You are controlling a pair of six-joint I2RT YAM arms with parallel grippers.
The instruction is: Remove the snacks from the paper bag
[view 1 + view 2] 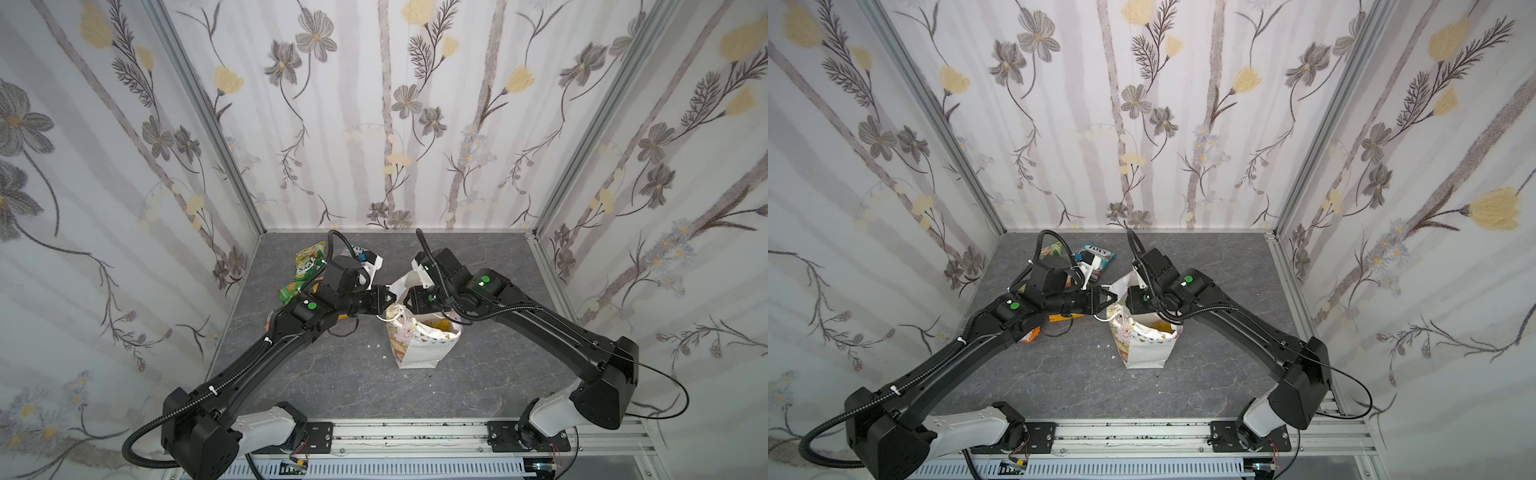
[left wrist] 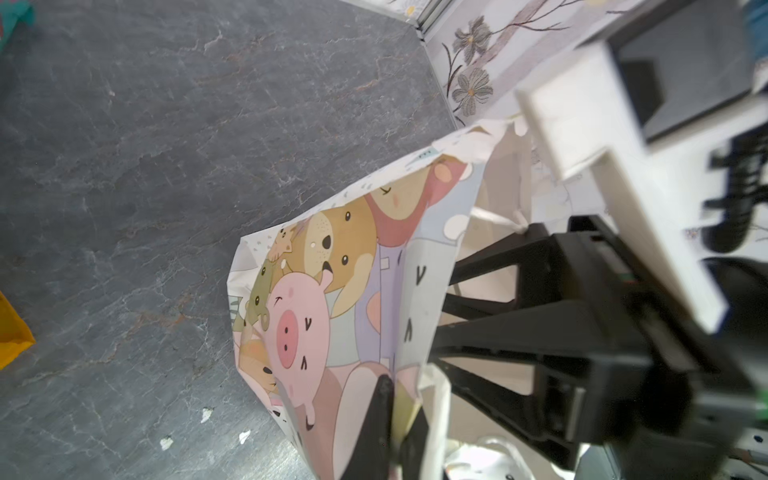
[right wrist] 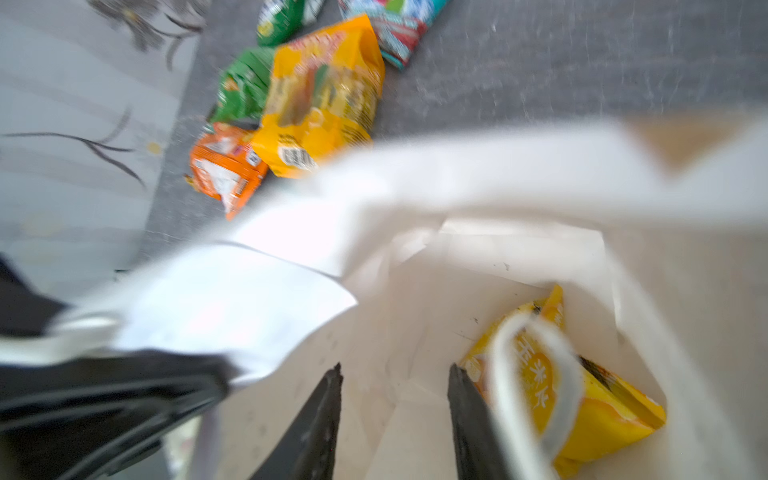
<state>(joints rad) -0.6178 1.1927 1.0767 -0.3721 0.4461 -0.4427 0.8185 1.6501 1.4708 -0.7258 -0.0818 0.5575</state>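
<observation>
The white paper bag (image 1: 415, 353) (image 1: 1142, 355) with pastel animal pictures (image 2: 332, 291) stands upright mid-table, its mouth open. My left gripper (image 1: 392, 296) (image 2: 399, 411) is shut on the bag's rim at its left side. My right gripper (image 1: 405, 301) (image 3: 395, 374) hangs open in the bag's mouth, nothing between its fingers. A yellow pouch (image 3: 602, 407) (image 1: 441, 328) lies at the bottom of the bag, beside one right fingertip, with a white cord handle (image 3: 505, 353) looped over it. The other snacks lie on the table left of the bag.
Outside the bag lie a yellow-green packet (image 1: 309, 259), a teal FOX'S packet (image 1: 1100, 251), a green packet (image 3: 245, 87), an orange-yellow packet (image 3: 328, 95) and a small orange packet (image 3: 224, 170). The left arm partly covers them. Flowered walls enclose the grey table (image 1: 498, 365).
</observation>
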